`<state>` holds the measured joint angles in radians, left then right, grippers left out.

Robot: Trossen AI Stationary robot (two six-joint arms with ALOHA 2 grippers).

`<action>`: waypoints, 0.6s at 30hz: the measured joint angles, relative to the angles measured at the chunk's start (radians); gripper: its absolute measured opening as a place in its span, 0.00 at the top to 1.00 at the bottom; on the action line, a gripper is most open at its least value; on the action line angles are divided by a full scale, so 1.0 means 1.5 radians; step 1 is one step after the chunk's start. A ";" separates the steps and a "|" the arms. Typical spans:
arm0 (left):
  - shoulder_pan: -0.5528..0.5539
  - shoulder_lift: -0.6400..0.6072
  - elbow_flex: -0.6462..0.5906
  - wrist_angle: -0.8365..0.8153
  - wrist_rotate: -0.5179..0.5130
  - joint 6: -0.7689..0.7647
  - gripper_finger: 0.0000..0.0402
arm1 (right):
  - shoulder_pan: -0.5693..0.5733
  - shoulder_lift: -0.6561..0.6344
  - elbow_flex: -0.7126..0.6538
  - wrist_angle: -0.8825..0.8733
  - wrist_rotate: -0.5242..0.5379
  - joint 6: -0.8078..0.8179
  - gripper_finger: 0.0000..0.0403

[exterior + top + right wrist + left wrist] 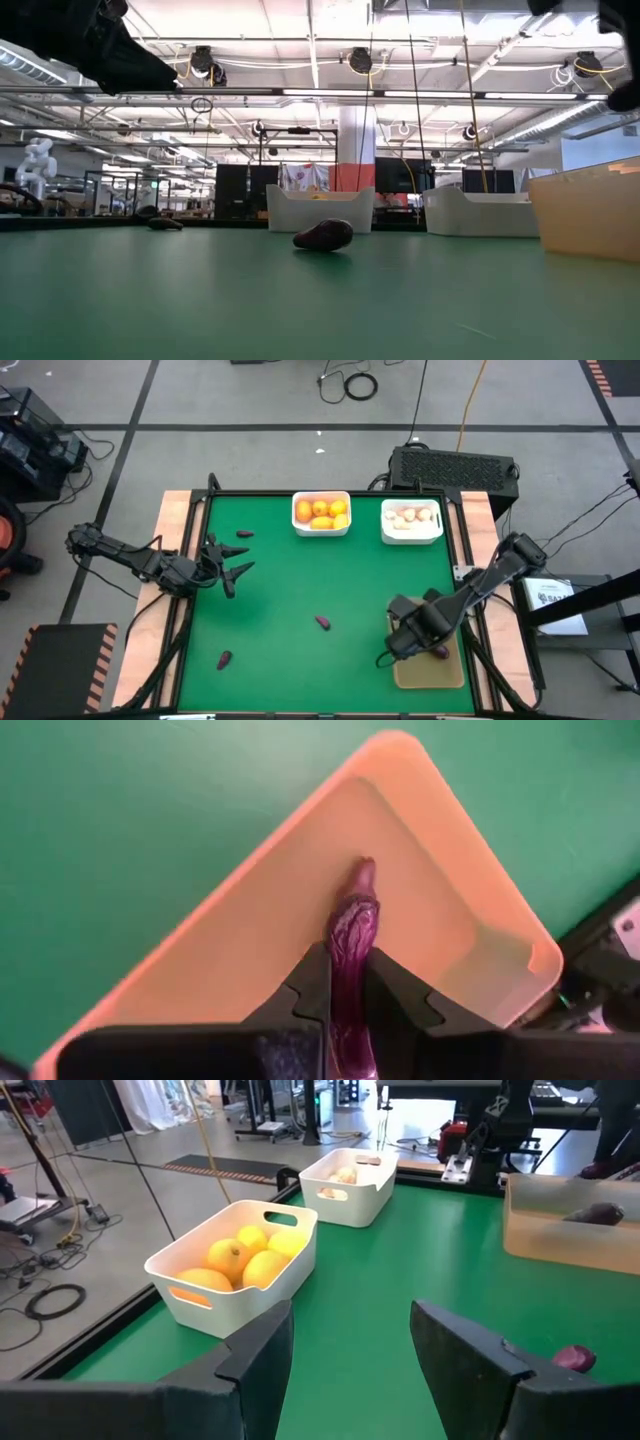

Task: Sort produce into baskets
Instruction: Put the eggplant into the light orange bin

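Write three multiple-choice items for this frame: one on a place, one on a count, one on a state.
1. The right gripper is over:
A. the tan rectangular tray
B. a white bin
C. bare mat

2. Dark purple pieces lying loose on the green mat:
A. one
B. three
C. six

3. The left gripper is:
A. shut on a fruit
B. open, holding nothing
C. out of view

Key: 1 A, the right wrist view shows the tray below it. 2 B, the high view shows three. 3 B, its fingers stand apart.
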<state>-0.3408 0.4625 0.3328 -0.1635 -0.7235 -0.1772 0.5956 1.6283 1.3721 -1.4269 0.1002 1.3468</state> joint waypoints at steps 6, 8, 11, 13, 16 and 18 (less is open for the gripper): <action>0.000 0.000 0.000 0.000 0.001 -0.005 0.48 | 0.002 0.000 -0.050 -0.007 -0.027 0.032 0.88; 0.000 0.000 0.000 0.000 0.006 -0.007 0.48 | -0.002 0.000 -0.061 -0.008 -0.035 0.032 0.86; 0.000 0.000 0.000 0.000 0.006 -0.013 0.48 | -0.007 0.000 -0.074 -0.011 -0.036 0.032 0.81; 0.000 0.000 0.000 -0.001 0.006 -0.013 0.48 | -0.011 0.000 -0.077 -0.018 -0.036 0.031 0.78; 0.000 0.000 0.000 -0.001 0.007 -0.014 0.48 | -0.019 0.000 -0.080 -0.020 -0.038 0.018 0.73; 0.000 0.000 0.000 -0.001 0.007 -0.015 0.48 | -0.026 0.000 -0.080 -0.030 -0.047 0.013 0.71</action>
<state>-0.3408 0.4625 0.3328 -0.1642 -0.7136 -0.2000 0.5571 1.6283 1.2514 -1.4722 0.0298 1.3667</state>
